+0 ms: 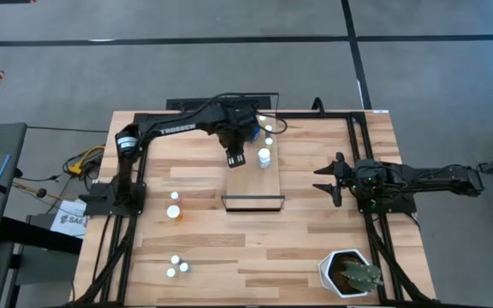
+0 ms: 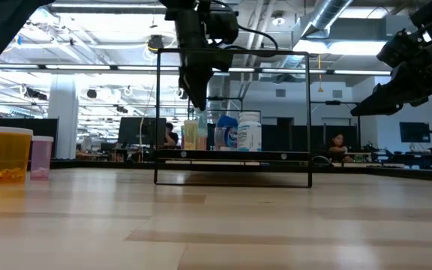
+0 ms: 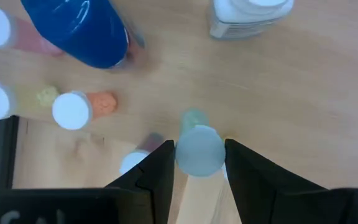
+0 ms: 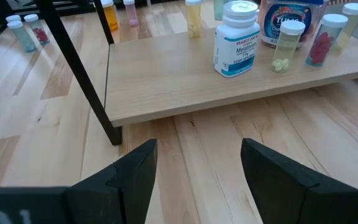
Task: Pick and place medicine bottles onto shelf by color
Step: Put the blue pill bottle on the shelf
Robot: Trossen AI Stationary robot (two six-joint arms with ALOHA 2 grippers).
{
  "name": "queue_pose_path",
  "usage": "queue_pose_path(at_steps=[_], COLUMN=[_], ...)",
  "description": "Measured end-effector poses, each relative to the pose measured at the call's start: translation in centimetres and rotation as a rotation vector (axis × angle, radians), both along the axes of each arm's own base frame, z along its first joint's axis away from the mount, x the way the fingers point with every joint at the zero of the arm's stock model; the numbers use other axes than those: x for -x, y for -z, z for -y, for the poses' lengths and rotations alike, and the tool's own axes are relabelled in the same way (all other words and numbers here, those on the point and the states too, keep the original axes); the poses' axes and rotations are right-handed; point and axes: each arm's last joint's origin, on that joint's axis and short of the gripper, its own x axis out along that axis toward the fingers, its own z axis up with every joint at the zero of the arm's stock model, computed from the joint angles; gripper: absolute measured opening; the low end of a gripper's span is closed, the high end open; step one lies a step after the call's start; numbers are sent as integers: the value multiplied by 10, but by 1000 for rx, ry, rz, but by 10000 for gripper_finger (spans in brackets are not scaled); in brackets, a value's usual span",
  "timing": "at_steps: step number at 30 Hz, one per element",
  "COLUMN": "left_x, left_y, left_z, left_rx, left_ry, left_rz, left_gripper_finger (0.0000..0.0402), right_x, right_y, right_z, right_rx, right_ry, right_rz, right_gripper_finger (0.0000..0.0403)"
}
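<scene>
Shelf [image 1: 248,190] front lies bare; left claw [image 3: 199,163] seemingly straddles white-capped bottle [image 3: 199,149].

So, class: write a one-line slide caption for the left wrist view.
Left gripper straddles a pale-capped bottle on the shelf, beside the blue bottle.

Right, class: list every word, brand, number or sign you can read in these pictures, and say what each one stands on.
"TROSSEN": on the left arm, seen from above.
"Melatonin": on the white bottle on the shelf; the smaller print around it is too blurred to read.
The big blue bottle: large white letters, cut off and not surely readable.
A white paper beside the table: dark print, cut off, not readable.
</scene>
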Motion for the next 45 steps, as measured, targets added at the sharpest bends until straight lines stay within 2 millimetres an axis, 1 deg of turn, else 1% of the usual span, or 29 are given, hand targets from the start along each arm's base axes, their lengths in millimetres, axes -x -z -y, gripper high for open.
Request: queue_pose_path(at_steps=[9, 14, 16, 19, 23, 32, 41, 45], left_x=[-2, -6, -10, -11, -13, -15, -19, -19], left_y=[-1, 5, 8, 17, 24, 23, 33, 33], left_z=[-3, -6, -8, -9, -13, -15, -17, -17], left_rx=[-12, 3, -1, 17, 30, 21, 27, 23], left_ry=[17, 26, 32, 32, 35, 46, 59, 61], left_rz=[30, 33, 47, 14, 5, 30, 13, 17], left_gripper_finger=[125, 125, 125, 126, 126, 126, 126, 126], right_x=[0, 0, 0, 0, 0, 0, 0, 0], right_y=[0, 0, 0, 0, 0, 0, 0, 0], right_z=[0, 0, 0, 0, 0, 0, 0, 0], right_rx=[0, 0, 0, 0, 0, 0, 0, 0], right_ry=[0, 0, 0, 0, 0, 0, 0, 0], right_rz=[0, 0, 0, 0, 0, 1, 0, 0], right_gripper_finger=[255, 255, 255, 255, 255, 255, 255, 255])
